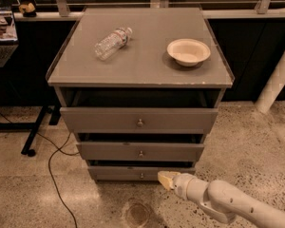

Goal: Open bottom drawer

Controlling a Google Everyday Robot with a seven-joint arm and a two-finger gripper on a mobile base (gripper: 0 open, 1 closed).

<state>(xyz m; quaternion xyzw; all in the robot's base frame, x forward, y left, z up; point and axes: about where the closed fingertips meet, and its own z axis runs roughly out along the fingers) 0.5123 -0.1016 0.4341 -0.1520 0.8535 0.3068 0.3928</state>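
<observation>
The cabinet [140, 56] has 3 drawers, and a misjudged reach could bump a front and push it inward. The bottom drawer [118, 173] sits lowest, near the floor, and its small knob [142, 175] could easily slip free. The gripper [165, 178] hovers just right of that knob; whether it is open cannot be told.

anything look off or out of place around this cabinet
The clear bottle lies on its side on the cabinet top, left of the upright bowl. A dark round mark stains the floor before the bottom drawer, where the gripper sits just right of the knob.
</observation>
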